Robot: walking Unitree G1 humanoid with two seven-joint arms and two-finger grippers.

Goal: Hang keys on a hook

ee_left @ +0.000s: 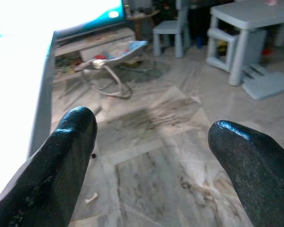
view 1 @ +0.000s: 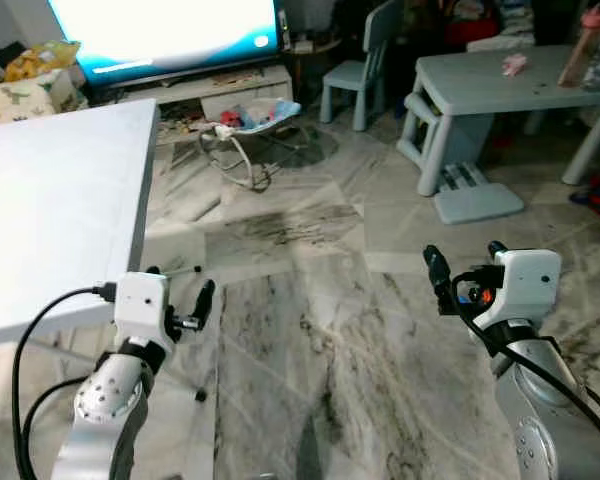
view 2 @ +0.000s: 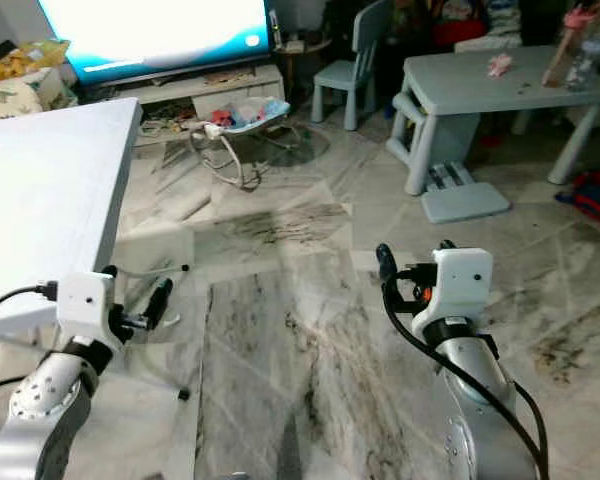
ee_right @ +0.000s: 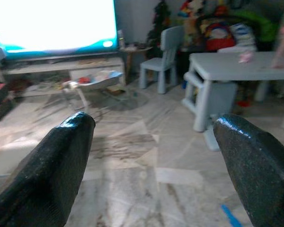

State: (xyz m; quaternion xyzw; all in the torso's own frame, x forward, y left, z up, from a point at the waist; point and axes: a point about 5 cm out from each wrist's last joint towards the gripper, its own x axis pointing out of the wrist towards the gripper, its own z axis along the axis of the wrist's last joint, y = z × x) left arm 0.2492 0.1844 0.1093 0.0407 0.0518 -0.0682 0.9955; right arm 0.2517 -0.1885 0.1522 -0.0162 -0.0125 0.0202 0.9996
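Marble floor (view 1: 310, 330) is lying in front of us, grey with dark veins, and we are looking down at it from the head camera; we are holding both arms forward and high above it. We are keeping the left gripper (view 1: 180, 292) beside the corner of a white table (view 1: 50, 200), with its two black fingers (ee_left: 61, 161) spread apart and gripping nothing; we are keeping the right gripper (view 1: 465, 265) over bare floor, its fingers (ee_right: 57, 161) also spread wide, with nothing between them. Keys and a hook we are not able to find in any of the pictures, so we cannot tell where they are. Further ahead a baby bouncer (view 1: 248, 125) is standing on the floor, near a low TV stand (view 1: 195, 88) which is carrying a bright screen (view 1: 165, 30); on our right side a pale blue children's table (view 1: 500, 75) is standing with a small chair (view 1: 360, 70) of the same colour beside it; a flat blue step (view 1: 477, 200) is lying at the foot of this table.
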